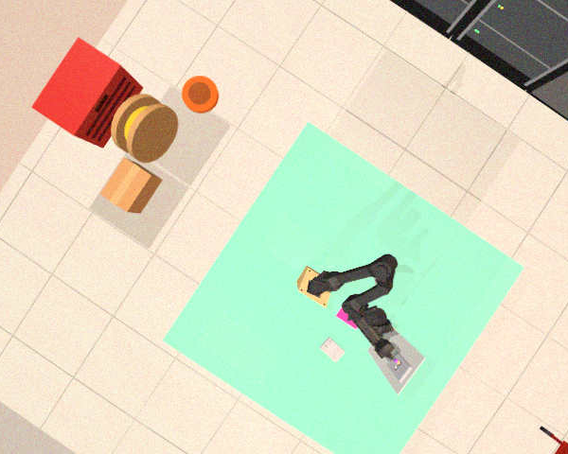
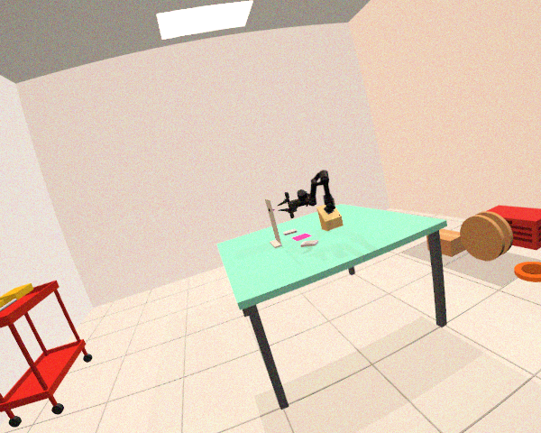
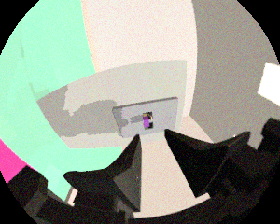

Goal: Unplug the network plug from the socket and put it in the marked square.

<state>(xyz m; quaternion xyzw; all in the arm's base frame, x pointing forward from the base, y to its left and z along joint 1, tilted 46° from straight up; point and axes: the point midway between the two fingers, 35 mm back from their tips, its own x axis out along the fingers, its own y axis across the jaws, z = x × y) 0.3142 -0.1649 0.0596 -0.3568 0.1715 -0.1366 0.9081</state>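
The plug (image 1: 396, 361) (image 2: 273, 210) (image 3: 147, 121), small and purple, sits at the socket on the upright grey panel (image 1: 413, 349) (image 2: 272, 224) (image 3: 163, 75). Its thin tab is too small to make out. My gripper (image 1: 392, 357) (image 2: 279, 207) (image 3: 151, 134) is partly open and empty, pointing at the panel from a short distance. In the wrist view the plug shows just beyond and slightly left of the gap between the fingertips. The marked square (image 1: 345, 317) (image 2: 301, 236) (image 3: 5, 159) is pink, flat on the table, and partly hidden by the arm in the top view.
A pale flat block (image 1: 332, 349) (image 2: 289, 231) lies near the panel. Another pale block (image 2: 309, 243) lies on the other side of the pink square. The arm stands on a wooden base block (image 1: 304, 281) (image 2: 330, 224). A red cart (image 2: 47, 373) stands on the floor away from the table.
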